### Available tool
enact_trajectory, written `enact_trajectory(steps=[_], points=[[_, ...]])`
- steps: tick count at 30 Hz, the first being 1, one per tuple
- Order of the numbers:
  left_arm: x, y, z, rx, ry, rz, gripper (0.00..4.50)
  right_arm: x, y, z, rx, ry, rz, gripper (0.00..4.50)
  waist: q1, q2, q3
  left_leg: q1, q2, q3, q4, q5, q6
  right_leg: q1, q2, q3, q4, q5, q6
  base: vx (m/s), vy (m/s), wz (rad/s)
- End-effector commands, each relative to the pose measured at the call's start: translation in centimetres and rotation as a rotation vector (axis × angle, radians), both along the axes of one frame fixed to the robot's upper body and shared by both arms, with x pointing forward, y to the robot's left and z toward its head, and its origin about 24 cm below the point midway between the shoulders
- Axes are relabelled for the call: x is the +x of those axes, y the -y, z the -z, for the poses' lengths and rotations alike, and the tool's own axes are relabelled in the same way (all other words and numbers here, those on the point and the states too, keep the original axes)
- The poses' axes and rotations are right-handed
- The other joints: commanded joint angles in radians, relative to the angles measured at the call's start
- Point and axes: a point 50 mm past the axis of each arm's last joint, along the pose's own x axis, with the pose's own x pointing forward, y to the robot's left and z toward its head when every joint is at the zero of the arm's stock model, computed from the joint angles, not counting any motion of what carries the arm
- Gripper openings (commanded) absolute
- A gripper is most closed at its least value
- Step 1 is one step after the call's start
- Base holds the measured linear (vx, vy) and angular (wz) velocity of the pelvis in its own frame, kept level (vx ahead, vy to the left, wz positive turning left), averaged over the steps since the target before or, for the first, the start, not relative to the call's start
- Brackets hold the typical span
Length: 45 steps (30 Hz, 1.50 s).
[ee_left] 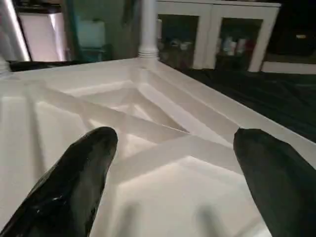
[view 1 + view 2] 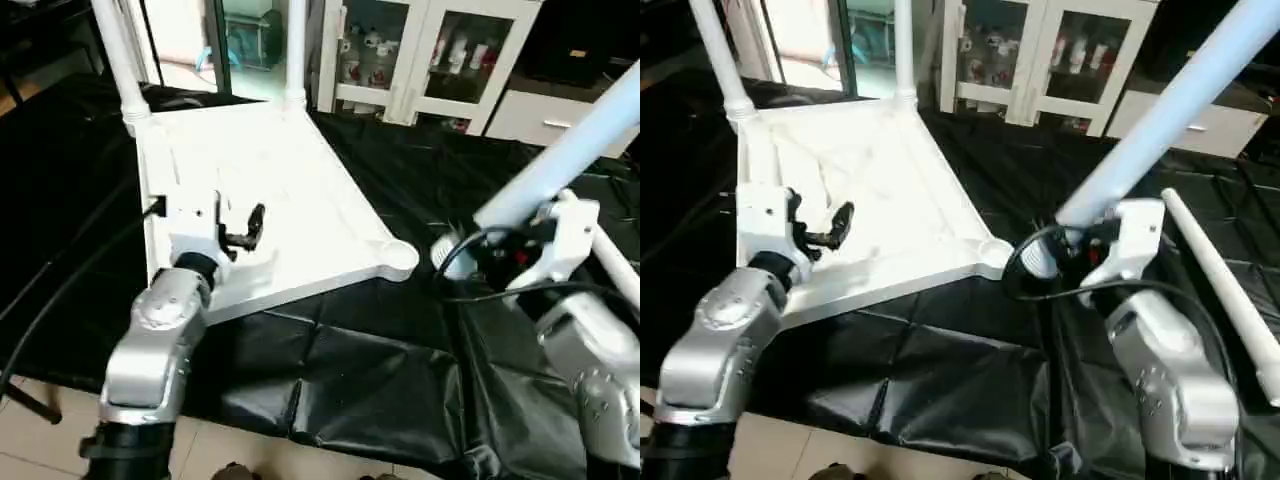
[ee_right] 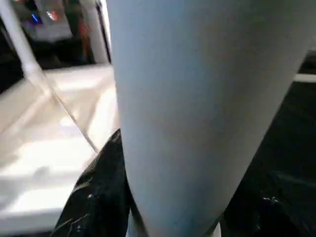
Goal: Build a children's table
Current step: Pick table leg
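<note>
1. Children's table top [image 2: 290,200] lies upside down on the black-sheeted tabletop [image 2: 400,370] in the left eye view, with two legs [image 2: 120,60] already standing in its far corner sockets. The near-right socket [image 2: 398,258] is empty. The left gripper [image 2: 240,232] hovers over the ribbed underside, jaws spread wide and holding nothing. The right gripper [image 2: 500,250] is clamped on a third leg [image 2: 570,150], held slanting up and away. Judged step: seating that third leg; the next move calls for bringing its end over the empty socket and standing it upright.

2. Right eye view adds a fourth leg [image 2: 1225,290] lying loose on the sheet, beside the right forearm.

3. Left wrist view shows the X ribs [image 1: 148,128] close up between the two black fingers [image 1: 74,182], which stand well apart above the plastic, and one seated leg behind.

4. Right wrist view shows the held leg [image 3: 207,108] pressed against a black finger [image 3: 103,192], confirming the grip.
</note>
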Motion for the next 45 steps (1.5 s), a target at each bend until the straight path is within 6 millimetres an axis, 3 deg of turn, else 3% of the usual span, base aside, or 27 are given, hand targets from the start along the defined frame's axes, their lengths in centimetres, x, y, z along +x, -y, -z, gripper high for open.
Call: enact_trajectory(steps=[1,9,13,14,15,16,18,20,23,25,27,28,29,30,31,32,33,34,35,36,37,38,40,41,42,43,45], points=[[-0.2,0.4,-0.1,0.021,0.035,-0.014,4.27,-0.1,-0.1,-0.3,-0.038,0.041,0.015,1.88,-0.008,-0.009,-0.061,0.007,0.016,-0.008,-0.091,-0.325,-0.022,0.037,-0.03,0.015,-0.096,-0.472,-0.021,0.0,0.0,0.0],[-0.1,0.9,-0.2,0.063,0.048,-0.062,4.27,0.4,-0.1,-0.7,-0.051,0.055,0.03,1.88,-0.044,-0.002,-0.059,0.013,0.023,-0.025,-0.095,-0.358,-0.042,0.033,-0.001,-0.007,-0.1,-0.457,0.0,0.0,0.0,0.0],[-0.2,1.2,-0.3,0.08,0.066,-0.044,4.27,0.5,-0.5,-0.8,-0.058,0.059,0.004,1.88,-0.07,0.053,-0.055,0.056,0.217,-0.124,-0.197,-0.334,0.032,0.025,0.004,-0.066,0.031,-0.122,-0.158,0.009,-0.037,0.04],[-0.2,1.3,-0.3,0.086,0.068,-0.036,4.27,0.5,-0.6,-0.8,-0.063,0.055,-0.001,1.88,-0.079,0.037,-0.059,0.07,0.224,-0.126,-0.189,-0.262,0.105,0.009,-0.01,-0.061,0.054,-0.096,-0.182,0.022,-0.097,0.08],[-0.3,1.3,-0.3,0.088,0.07,-0.026,4.27,0.4,-0.7,-0.6,-0.074,0.049,-0.007,1.88,-0.077,0.034,-0.059,0.072,0.214,-0.12,-0.178,-0.218,0.149,0.005,-0.019,-0.055,0.053,-0.071,-0.215,0.034,-0.18,0.05],[-0.4,1.3,-0.1,0.06,0.063,-0.021,4.27,0.4,-0.7,-0.4,-0.092,0.042,-0.008,1.88,-0.067,0.007,-0.062,0.038,0.115,-0.044,-0.122,-0.23,0.256,0.023,-0.039,-0.046,-0.008,-0.02,-0.404,0.026,-0.226,0.06],[-0.6,1.4,0.2,0.041,0.048,-0.006,4.27,0.3,-0.8,-0.1,-0.109,0.035,-0.011,1.88,-0.046,-0.058,-0.083,-0.01,-0.089,0.043,0.109,-0.289,0.247,0.076,-0.051,-0.005,-0.116,-0.146,-0.468,0.013,-0.217,0.04],[-0.7,1.4,0.2,0.058,0.054,0.008,4.27,0.2,-0.8,0.0,-0.112,0.035,-0.012,1.88,-0.013,-0.057,-0.062,-0.057,-0.086,-0.01,0.107,-0.13,0.136,0.116,-0.108,0.019,-0.113,-0.294,-0.193,-0.013,-0.171,-0.04],[-1.3,1.9,0.2,0.057,0.074,0.094,4.27,-0.1,-1.1,0.5,-0.131,0.027,-0.012,1.88,-0.019,-0.006,-0.049,-0.018,0.003,-0.081,-0.03,-0.107,0.211,0.1,-0.092,-0.021,-0.14,-0.489,0.089,-0.051,-0.129,0.0],[-1.5,2.0,0.2,0.043,0.075,0.118,4.27,-0.1,-1.2,0.6,-0.13,0.023,-0.018,1.88,-0.017,0.025,-0.062,0.05,0.124,-0.123,-0.073,-0.211,0.225,0.082,-0.077,-0.055,-0.121,-0.397,0.078,-0.049,-0.095,0.01],[-1.7,2.1,0.2,0.034,0.077,0.133,4.27,-0.2,-1.3,0.7,-0.129,0.022,-0.022,1.88,-0.017,0.028,-0.036,0.067,0.176,-0.123,-0.138,-0.517,0.144,0.096,-0.087,-0.031,-0.035,-0.393,-0.008,-0.032,-0.078,0.06],[-1.9,1.8,0.3,0.03,0.073,0.118,4.27,-0.2,-1.6,0.8,-0.129,0.03,-0.021,1.88,-0.013,0.006,-0.002,0.07,0.135,-0.087,-0.145,-0.718,0.06,0.088,-0.081,-0.016,-0.047,-0.633,-0.02,-0.011,-0.092,0.2],[-2.0,1.7,0.4,0.029,0.071,0.108,4.27,-0.3,-1.7,0.9,-0.131,0.033,-0.02,1.88,-0.035,-0.022,0.029,0.224,-0.015,0.002,0.089,-0.56,0.011,-0.07,-0.065,-0.115,-0.303,-1.15,0.08,-0.011,-0.092,0.2],[-2.2,1.5,0.5,0.028,0.068,0.1,4.27,-0.3,-1.8,1.0,-0.128,0.045,-0.012,1.88,-0.08,-0.015,0.009,0.227,-0.066,0.026,0.135,-0.435,0.077,-0.032,-0.034,-0.208,-0.326,-1.213,0.172,-0.014,-0.089,0.06],[-2.4,1.3,0.7,0.025,0.066,0.095,4.27,-0.4,-1.9,1.1,-0.111,0.05,0.001,1.88,-0.095,0.0,-0.002,0.224,-0.018,0.021,0.081,-0.505,0.083,0.022,-0.01,-0.277,-0.326,-1.086,0.25,0.056,0.004,-0.14],[-2.5,1.3,0.8,0.023,0.065,0.092,4.27,-0.4,-2.0,1.2,-0.102,0.053,0.008,1.88,-0.014,0.038,0.002,0.057,0.204,-0.1,-0.142,-0.848,0.054,0.183,-0.057,-0.151,0.176,-0.41,0.082,0.056,0.004,-0.14],[-2.5,1.2,0.9,0.023,0.064,0.09,4.27,-0.5,-2.0,1.2,-0.099,0.052,0.01,1.88,-0.001,0.067,-0.009,0.079,0.174,-0.061,-0.19,-0.879,0.01,0.153,-0.022,-0.166,0.139,-0.28,-0.009,0.044,0.003,-0.28],[-2.5,1.2,0.9,0.022,0.063,0.088,4.27,-0.5,-2.1,1.3,-0.097,0.052,0.012,1.88,-0.051,0.031,-0.005,0.185,0.154,-0.06,-0.172,-0.898,0.037,0.074,-0.058,-0.069,0.137,-0.345,-0.054,0.035,-0.093,-0.21],[-2.5,1.2,0.9,0.022,0.065,0.087,4.27,-0.5,-2.1,1.4,-0.095,0.054,0.012,1.88,-0.061,0.005,-0.011,0.206,0.113,-0.057,-0.138,-0.863,0.047,0.071,-0.079,-0.03,0.08,-0.445,-0.065,0.035,-0.093,-0.21],[-2.5,1.2,0.8,0.022,0.068,0.088,4.27,-0.4,-2.1,1.4,-0.093,0.055,0.012,1.88,-0.056,-0.028,-0.023,0.174,0.045,-0.039,-0.091,-0.754,0.046,0.106,-0.089,0.004,0.02,-0.572,-0.044,0.064,-0.113,-0.24],[-2.5,1.2,0.8,0.022,0.068,0.089,4.27,-0.4,-2.1,1.4,-0.093,0.054,0.012,1.88,0.024,-0.041,-0.044,0.023,-0.042,-0.054,0.141,-0.25,0.124,0.23,-0.221,0.145,-0.123,-0.986,-0.017,0.042,-0.091,-0.17],[-2.5,1.2,0.8,0.022,0.07,0.09,4.27,-0.3,-2.1,1.4,-0.092,0.054,0.012,1.88,0.024,-0.041,-0.044,0.023,-0.042,-0.054,0.141,-0.25,0.124,0.23,-0.221,0.145,-0.123,-0.986,-0.017,0.042,-0.091,-0.17],[-2.4,1.2,0.8,0.021,0.07,0.09,4.27,-0.2,-2.2,1.4,-0.093,0.055,0.007,1.88,0.032,-0.036,-0.04,-0.047,-0.056,-0.084,0.136,-0.005,0.125,0.253,-0.148,0.105,-0.098,-0.513,-0.168,0.12,-0.05,0.14],[-2.4,1.2,0.7,0.019,0.072,0.091,4.27,-0.2,-2.3,1.3,-0.094,0.058,-0.009,1.88,0.034,-0.013,-0.039,-0.05,-0.049,-0.074,0.075,0.127,0.132,0.243,-0.092,0.042,-0.096,-0.347,-0.23,0.13,-0.032,0.15],[-2.4,1.2,0.7,0.021,0.071,0.091,4.27,-0.2,-2.4,1.3,-0.096,0.061,-0.018,1.88,0.033,0.027,-0.047,-0.026,-0.022,-0.07,-0.014,0.197,0.147,0.236,-0.04,-0.033,-0.096,-0.29,-0.201,0.155,0.001,0.08],[-2.5,1.1,0.8,0.024,0.069,0.089,4.27,-0.2,-2.7,1.3,-0.093,0.063,-0.047,1.88,-0.004,0.055,-0.041,0.044,0.043,-0.126,-0.082,0.012,0.184,0.199,0.021,-0.087,-0.049,-0.301,-0.127,0.173,0.083,-0.02],[-2.6,1.1,0.8,0.026,0.068,0.087,4.27,-0.2,-2.8,1.3,-0.095,0.063,-0.064,1.88,-0.043,0.064,-0.098,0.194,0.146,-0.25,-0.083,-0.061,0.43,0.058,0.017,-0.057,0.129,-0.291,-0.044,0.192,0.085,-0.02]])
